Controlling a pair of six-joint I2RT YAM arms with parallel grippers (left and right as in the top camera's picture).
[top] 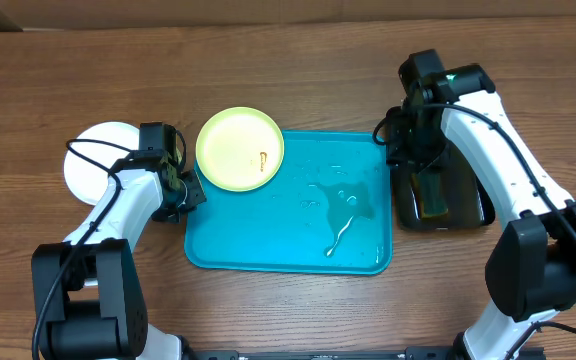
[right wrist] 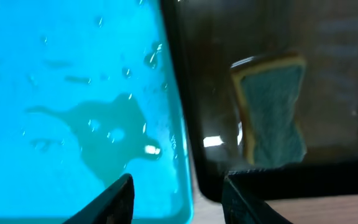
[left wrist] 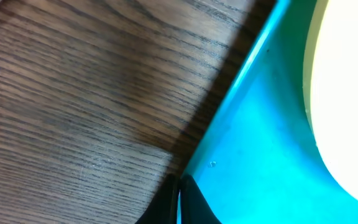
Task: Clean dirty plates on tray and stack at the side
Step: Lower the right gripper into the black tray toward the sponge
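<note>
- Surface (top: 288, 60): wood, carrying everything listed.
- Tray (top: 238, 235): centre, wet.
- Basin (top: 465, 212): tray's 3 o'clock.
- Yellow-green plate (top: 233, 145): tray's 11 o'clock corner, smear (top: 264, 160) showing.
- White plate (top: 90, 148): off-tray, 9 o'clock.
- Sponge (right wrist: 272, 106): in basin. Shift your right claw (right wrist: 179, 199), spread and empty, toward 3 o'clock over it, and pinch its narrow width.
- Left claw (left wrist: 179, 199): pressed together, gripping tray's 9 o'clock rim.

We're looking at a brown wood-grain table (top: 298, 60), and sitting flat on it in the middle is the turquoise tray (top: 268, 255). Just off the tray's right end, almost touching it, we've got a black basin (top: 408, 215) on the wood. Off the tray's left end, clear of it, a white plate (top: 93, 150) lies on the tabletop.
</note>
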